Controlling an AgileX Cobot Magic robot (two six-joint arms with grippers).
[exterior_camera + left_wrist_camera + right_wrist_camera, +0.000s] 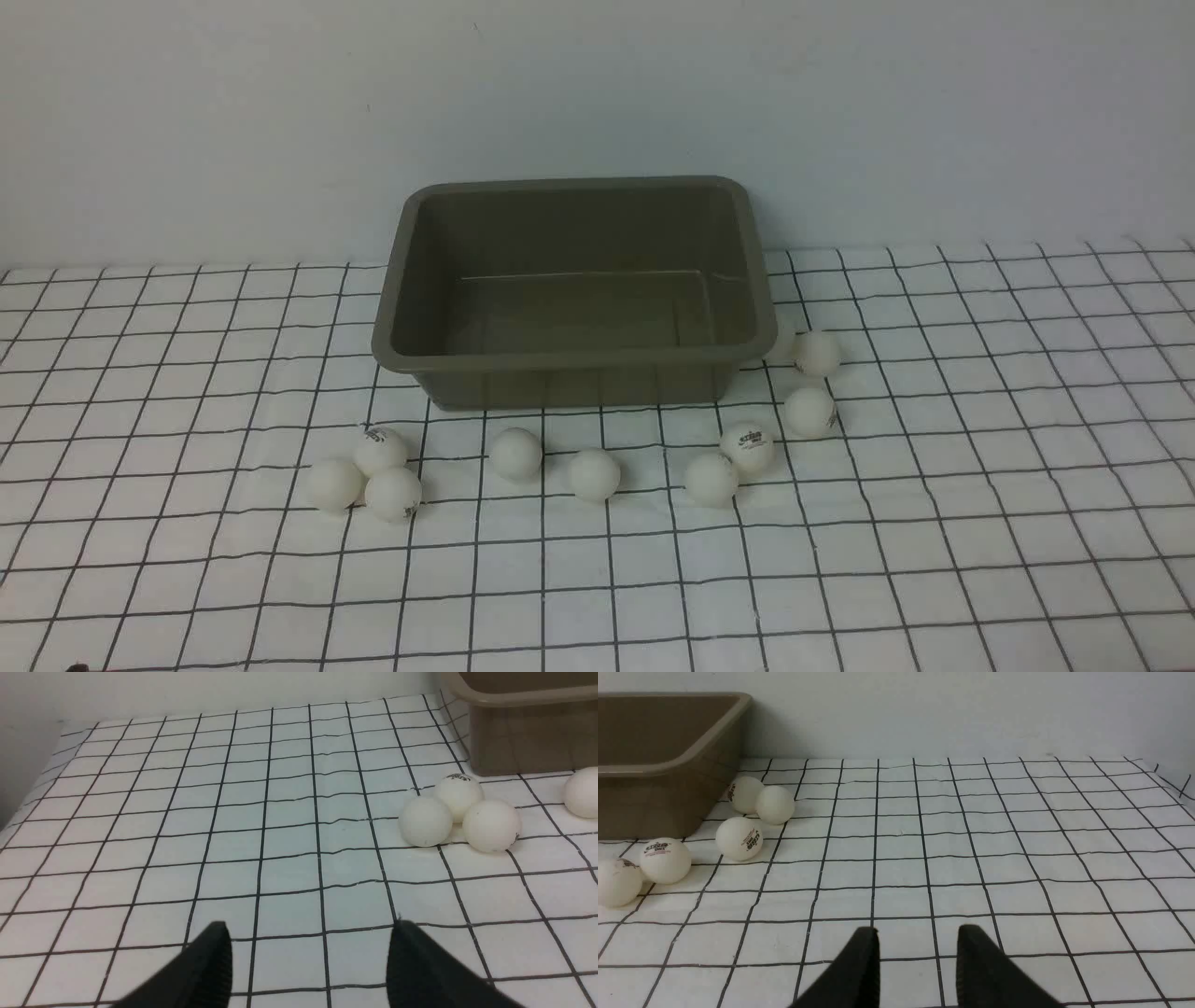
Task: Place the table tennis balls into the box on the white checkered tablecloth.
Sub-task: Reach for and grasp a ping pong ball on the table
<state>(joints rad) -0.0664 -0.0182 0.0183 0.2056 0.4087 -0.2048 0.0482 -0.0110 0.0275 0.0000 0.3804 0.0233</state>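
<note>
The olive-grey box [571, 356] stands empty at the back middle of the white checkered tablecloth [980, 485]. Several white table tennis balls lie on the cloth along its front and right side: a cluster of three [380, 451], single balls [515, 454] [595, 474], a pair [747, 446], and more by the right corner [817, 353]. No arm shows in the front view. My left gripper [310, 933] is open and empty over bare cloth, short of the cluster of three [459, 794]. My right gripper [917, 935] is shut to a narrow gap, empty, well away from the balls [739, 838].
A plain grey wall runs right behind the box [654, 798]. The cloth's left edge meets a wall in the left wrist view, and its right edge shows in the right wrist view. The box corner [523, 742] sits just beyond the left cluster.
</note>
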